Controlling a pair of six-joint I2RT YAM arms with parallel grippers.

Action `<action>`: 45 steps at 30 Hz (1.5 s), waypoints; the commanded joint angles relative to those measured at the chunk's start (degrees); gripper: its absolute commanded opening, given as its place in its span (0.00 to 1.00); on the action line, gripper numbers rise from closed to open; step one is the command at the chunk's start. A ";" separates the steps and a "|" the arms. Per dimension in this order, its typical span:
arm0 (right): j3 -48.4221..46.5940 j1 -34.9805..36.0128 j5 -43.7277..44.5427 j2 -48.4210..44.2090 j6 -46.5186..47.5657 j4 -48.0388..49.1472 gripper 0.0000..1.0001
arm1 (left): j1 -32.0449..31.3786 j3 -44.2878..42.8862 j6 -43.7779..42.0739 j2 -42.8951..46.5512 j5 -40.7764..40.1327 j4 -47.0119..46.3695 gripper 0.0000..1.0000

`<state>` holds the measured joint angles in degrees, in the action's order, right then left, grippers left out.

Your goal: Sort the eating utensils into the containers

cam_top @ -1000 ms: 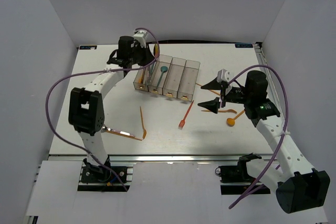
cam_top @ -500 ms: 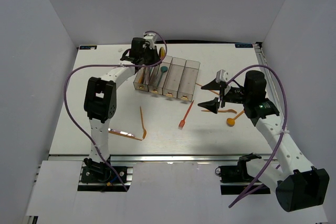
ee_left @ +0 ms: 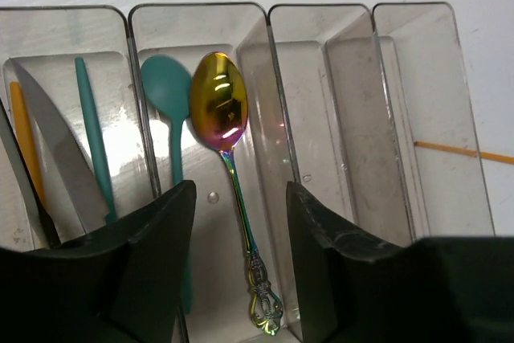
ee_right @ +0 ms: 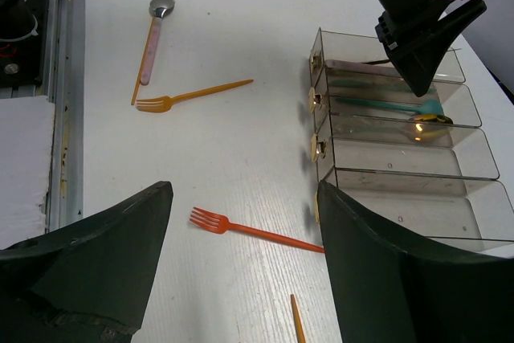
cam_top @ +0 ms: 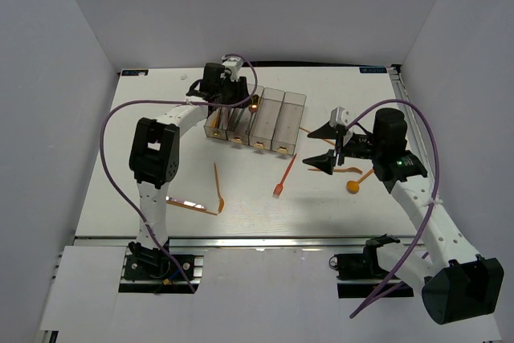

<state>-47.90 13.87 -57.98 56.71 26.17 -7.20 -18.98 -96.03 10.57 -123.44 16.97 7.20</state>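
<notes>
Left gripper shifts toward 3 o'clock over the containers, jaws now apart | gold spoon lies loose in second bin beside teal spoon | right gripper gapes empty | I judge orange fork next: at its 8 o'clock, axis 1-to-7, right arm nearer

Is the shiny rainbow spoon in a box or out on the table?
In. The rainbow spoon lies flat inside a clear bin beside the teal spoon, and the open left gripper does not touch it.
</notes>
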 commanded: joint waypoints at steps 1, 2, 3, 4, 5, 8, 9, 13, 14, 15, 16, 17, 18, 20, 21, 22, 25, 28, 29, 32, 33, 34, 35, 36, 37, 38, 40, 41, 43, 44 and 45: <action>-0.09 -0.16 -0.47 -1.34 0.90 -0.36 0.79 | -0.18 0.58 -0.55 5.48 -0.27 0.97 0.61; -0.18 -0.16 -0.82 -1.51 1.07 -0.79 0.79 | -0.26 0.75 -0.37 5.92 -0.27 1.15 0.61; -0.18 -0.24 -1.00 -1.51 1.25 -0.97 0.79 | -0.27 1.02 -0.37 7.15 -0.36 1.23 0.61; -0.26 -0.25 -1.09 -1.69 1.25 -1.15 0.79 | -0.18 1.98 -0.02 7.94 -0.45 1.67 0.61; -0.26 -0.25 -1.35 -1.78 1.25 -1.23 0.79 | -0.26 2.59 0.24 8.91 -0.62 1.85 0.61; -0.53 -0.16 -1.87 -2.21 1.60 -1.94 0.79 | -0.18 7.49 0.94 14.96 -2.38 2.20 0.61; -0.62 -0.16 -2.14 -2.30 1.95 -2.37 0.79 | -0.18 8.74 1.12 18.63 -4.21 2.90 0.61; -1.23 -0.16 -2.93 -2.92 2.65 -3.61 0.79 | 0.26 16.82 6.63 29.37 -7.91 6.15 0.59; -1.32 -0.16 -3.02 -2.83 2.74 -3.96 0.79 | 0.44 21.71 7.62 31.92 -8.44 6.51 0.59; -1.58 -0.16 -3.19 -2.74 2.92 -4.31 0.79 | 0.70 24.54 9.89 34.64 -8.88 7.12 0.57; -1.84 -0.16 -3.37 -2.66 3.18 -5.01 0.79 | 1.05 27.44 12.69 40.15 -10.02 7.39 0.56; -2.02 -0.07 -3.46 -2.48 3.27 -5.28 0.79 | 1.31 33.13 15.33 43.08 -10.20 7.82 0.55; -2.02 -0.07 -3.46 -2.39 3.36 -5.45 0.79 | 2.27 36.06 16.75 45.98 -10.38 8.78 0.55; -2.11 -0.07 -3.46 -2.30 3.45 -5.72 0.80 | 4.38 43.42 24.11 54.24 -11.34 12.02 0.55; -2.20 -0.07 -3.46 -2.22 3.53 -5.81 0.80 | 5.09 45.38 26.32 56.70 -11.87 13.70 0.55; -2.20 -0.07 -3.37 -2.22 3.53 -5.89 0.80 | 5.71 47.06 28.35 61.17 -13.96 15.46 0.56; -2.20 0.02 -3.46 -1.95 3.53 -5.89 0.79 | 7.73 50.50 39.23 65.51 -16.18 23.98 0.70; -2.20 0.02 -3.37 -1.60 3.18 -5.81 0.79 | 8.35 52.08 45.57 66.92 -20.66 31.02 0.90; -2.11 0.02 -3.29 -1.51 2.83 -5.54 0.80 | 8.35 52.87 46.64 66.75 -20.49 31.99 0.94; -1.94 0.02 -2.50 -1.51 2.39 -4.84 0.80 | 8.35 56.12 51.56 65.87 -18.39 33.84 0.98; -1.76 -0.07 -2.23 -1.69 2.13 -4.58 0.80 | 8.35 56.82 52.79 64.91 -18.12 34.45 0.98; -1.58 -0.07 -1.71 -1.78 2.04 -4.40 0.80 | 8.35 57.87 53.76 64.38 -18.03 34.63 0.98; -1.50 -0.16 -1.53 -1.78 1.87 -4.14 0.80 | 8.35 58.23 54.03 63.94 -17.85 34.90 0.98; -1.41 -0.07 -1.44 -1.86 1.69 -3.88 0.80 | 8.43 58.32 54.29 63.07 -18.02 35.33 0.98; -1.23 -0.07 -1.26 -1.95 1.60 -3.79 0.80 | 8.44 58.41 54.56 62.62 -18.11 35.60 0.98; -1.23 -0.16 -1.09 -1.95 1.60 -3.70 0.80 | 8.44 58.32 54.56 62.53 -18.38 36.04 0.98; -1.14 -0.07 -0.91 -1.86 1.51 -3.52 0.80 | 8.44 58.67 54.56 62.79 -19.08 37.18 0.96; -1.14 -0.07 -0.82 -1.78 1.51 -3.43 0.80 | 8.44 58.85 54.56 63.14 -19.43 37.79 0.96; -1.14 -0.16 -0.74 -1.69 1.60 -3.35 0.80 | 8.44 59.38 54.30 63.67 -21.18 38.59 0.93; -1.14 -0.16 -0.74 -1.69 1.60 -3.35 0.80 | 8.52 59.99 54.03 63.58 -21.63 38.76 0.93; -1.14 -0.07 -0.82 -1.69 1.60 -3.35 0.80 | 8.52 60.25 54.03 62.89 -22.59 38.94 0.91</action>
<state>-47.92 13.89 -58.67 55.22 28.47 -12.95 -10.81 -36.86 63.94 -61.04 -2.37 44.18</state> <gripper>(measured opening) 0.797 0.919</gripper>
